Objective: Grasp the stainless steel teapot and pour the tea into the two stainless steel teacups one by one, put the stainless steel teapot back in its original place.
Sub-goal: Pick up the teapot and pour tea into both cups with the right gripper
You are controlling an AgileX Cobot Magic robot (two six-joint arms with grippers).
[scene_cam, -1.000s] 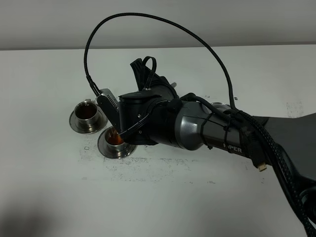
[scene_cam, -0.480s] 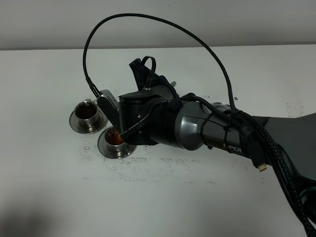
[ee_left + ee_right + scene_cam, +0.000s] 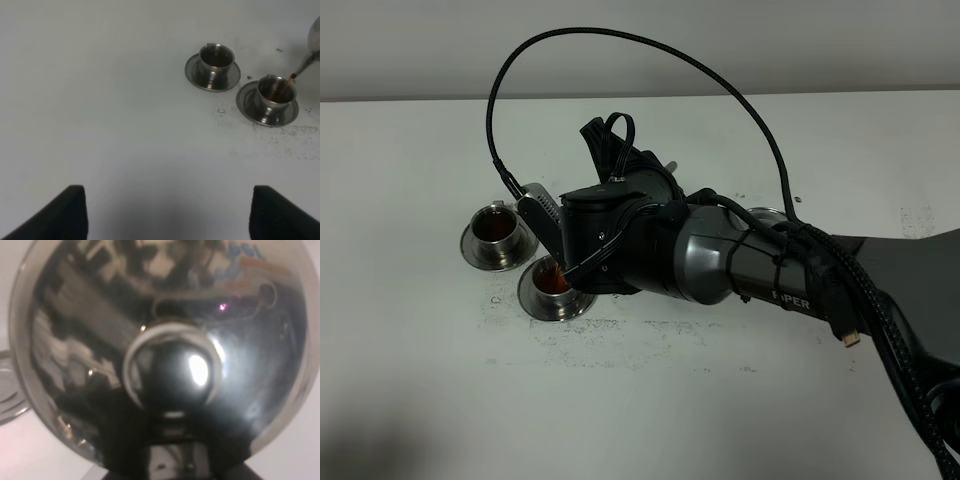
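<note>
The stainless steel teapot (image 3: 165, 350) fills the right wrist view, lid knob toward the camera. My right gripper (image 3: 172, 467) is shut on it at its handle side. In the high view my right arm (image 3: 720, 260) reaches across and hides the pot. In the left wrist view the thin spout (image 3: 306, 62) tilts over the near teacup (image 3: 274, 94), and a reddish-brown stream of tea (image 3: 290, 79) runs into it. The far teacup (image 3: 498, 230) also holds tea. Both teacups stand on round saucers. My left gripper (image 3: 165, 215) hangs open over bare table, well away from the teacups.
A black cable (image 3: 620, 40) loops high above the right arm. A round steel disc (image 3: 767, 213) peeks out behind the arm. Dark speckles mark the white table (image 3: 650, 340) near the teacups. The table's back edge meets a grey wall.
The right arm has barely shifted. Tea keeps running from the spout into the near teacup.
</note>
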